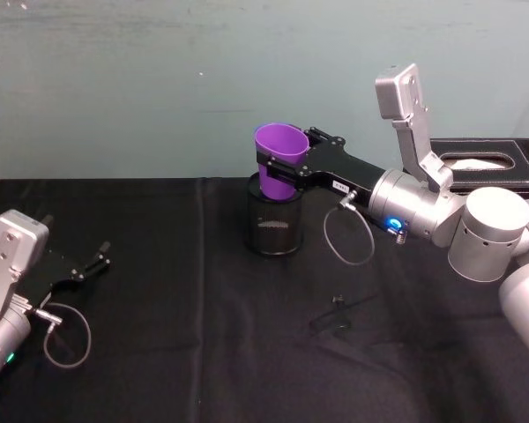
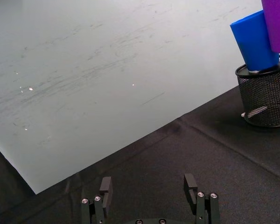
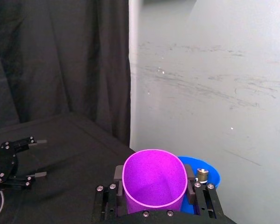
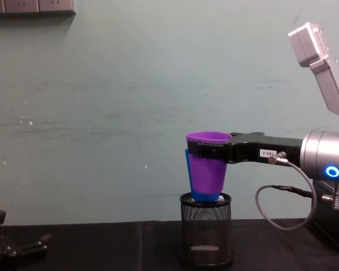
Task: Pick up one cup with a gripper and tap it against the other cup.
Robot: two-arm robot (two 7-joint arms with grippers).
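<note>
This looks like a robot lab or test room. A tabletop [image 1: 159, 264] draped in black cloth stands against a bare, scuffed pale wall [image 4: 101, 113]. Wall sockets [image 4: 39, 5] sit high up, and a black curtain [image 3: 60, 60] hangs at one side.

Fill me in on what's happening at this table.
The right gripper is shut on the purple cup and holds it in the air just above the black mesh pen holder. The blue cup stands upright on top of that holder, and the purple cup sits right up against it. Whether the two actually touch is hard to tell. The left gripper lies open and idle low over the black table, off to the robot's left.
</note>
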